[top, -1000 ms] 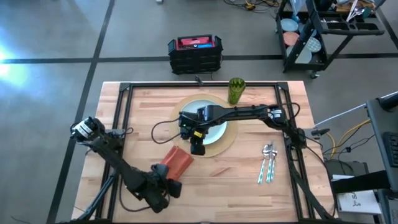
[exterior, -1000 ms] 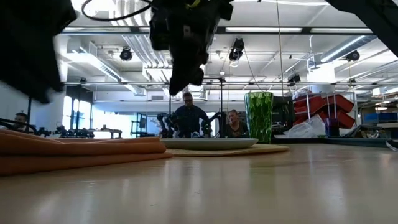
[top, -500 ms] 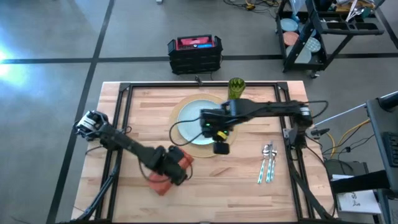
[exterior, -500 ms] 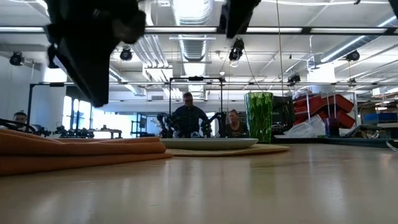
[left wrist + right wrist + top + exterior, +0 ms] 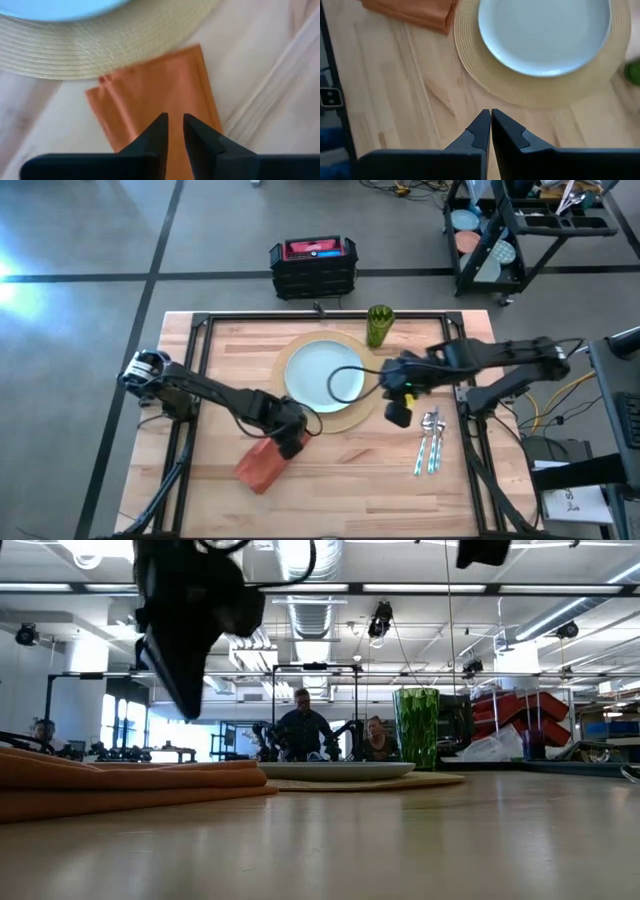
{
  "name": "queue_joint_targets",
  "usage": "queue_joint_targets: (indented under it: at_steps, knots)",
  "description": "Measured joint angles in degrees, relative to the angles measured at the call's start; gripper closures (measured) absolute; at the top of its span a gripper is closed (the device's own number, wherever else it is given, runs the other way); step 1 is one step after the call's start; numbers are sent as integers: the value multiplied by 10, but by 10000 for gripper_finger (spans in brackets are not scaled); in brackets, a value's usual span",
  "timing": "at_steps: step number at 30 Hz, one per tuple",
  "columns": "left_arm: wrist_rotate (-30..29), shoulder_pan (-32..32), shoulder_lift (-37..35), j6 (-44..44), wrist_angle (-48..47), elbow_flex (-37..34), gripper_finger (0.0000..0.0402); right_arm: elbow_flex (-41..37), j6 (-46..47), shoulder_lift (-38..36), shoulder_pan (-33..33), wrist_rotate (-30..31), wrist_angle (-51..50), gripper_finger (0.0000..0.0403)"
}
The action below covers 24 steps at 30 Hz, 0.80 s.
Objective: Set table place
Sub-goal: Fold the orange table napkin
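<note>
The round tan placemat (image 5: pixel 350 418) lies at the table's middle with the pale plate (image 5: pixel 315 370) on it. A green cup (image 5: pixel 379 325) stands at the mat's far right rim. Fork, knife and spoon (image 5: pixel 430 442) lie together on the wood to the right. The folded orange napkin (image 5: pixel 258 468) lies flat to the near left of the mat. My left gripper (image 5: pixel 292 445) hovers over the napkin's (image 5: pixel 150 100) far end, fingers a narrow gap apart (image 5: pixel 175 122). My right gripper (image 5: pixel 398 418) hangs shut (image 5: pixel 490 117) over bare wood between mat and cutlery.
Black frame rails (image 5: pixel 200 380) run along the tabletop's left, far and right sides. A black crate with a red top (image 5: pixel 313 265) sits on the floor beyond the far edge, and a black cart (image 5: pixel 530 230) stands at the far right. People sit in the room behind (image 5: pixel 305 730).
My left gripper has swung from the table's near edge toward the far right, ending above the napkin's far end. My right gripper has gone from over the placemat's near left rim toward the table's right edge, rising, and now hangs between mat and cutlery. The napkin stays put.
</note>
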Motion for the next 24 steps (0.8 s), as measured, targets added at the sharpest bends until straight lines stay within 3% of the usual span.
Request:
queue_joint_targets:
  at_steps: [6, 13, 16, 24]
  knots:
    - [37, 0, 7, -1, 49, -72, 392, -57, 94, -60, 35, 37, 10, 403]
    - [83, 13, 2, -13, 149, -169, 401, -62, 129, -62, 66, 60, 16, 403]
    - [86, 17, -2, -34, 185, -203, 401, -62, 137, -61, 71, 64, 19, 403]
    - [58, 47, -59, -65, 176, -268, 402, -62, 143, -61, 73, 76, 21, 403]
